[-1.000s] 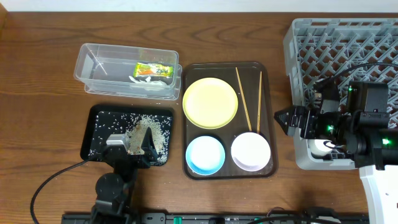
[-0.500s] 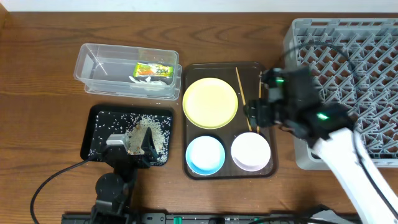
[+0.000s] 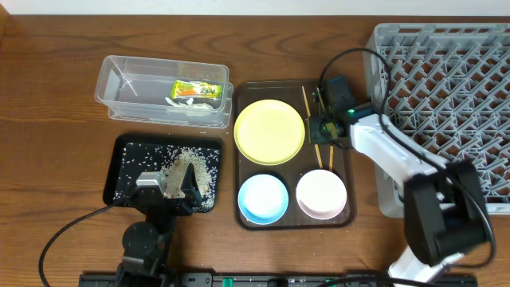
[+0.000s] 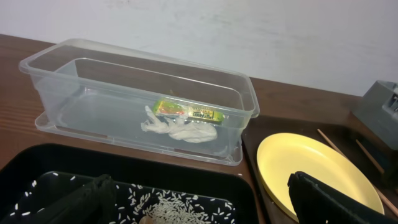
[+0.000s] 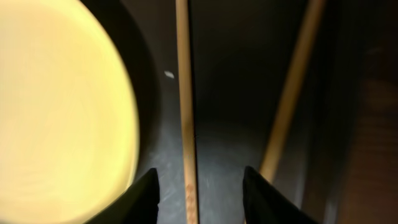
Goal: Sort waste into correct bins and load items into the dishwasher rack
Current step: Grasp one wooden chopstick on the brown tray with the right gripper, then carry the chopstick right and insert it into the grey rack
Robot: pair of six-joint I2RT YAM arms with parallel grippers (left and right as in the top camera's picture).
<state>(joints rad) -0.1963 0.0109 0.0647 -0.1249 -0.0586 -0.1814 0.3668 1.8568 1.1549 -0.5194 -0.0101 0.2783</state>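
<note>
My right gripper is low over the brown tray, open, its jaws on either side of one wooden chopstick without touching it. The second chopstick lies just to the right, outside the jaws. The yellow plate sits to the left, with the blue bowl and white bowl in front of it. My left gripper hangs open and empty over the black tray of rice. The snack wrapper lies in the clear tub.
The grey dishwasher rack stands at the far right, close beside the brown tray. A crumpled white scrap lies by the wrapper in the tub. Bare wooden table runs along the back and left.
My right arm has swung left from the rack to the chopsticks on the brown tray, and its jaws have narrowed around one chopstick. The left arm has not moved.
</note>
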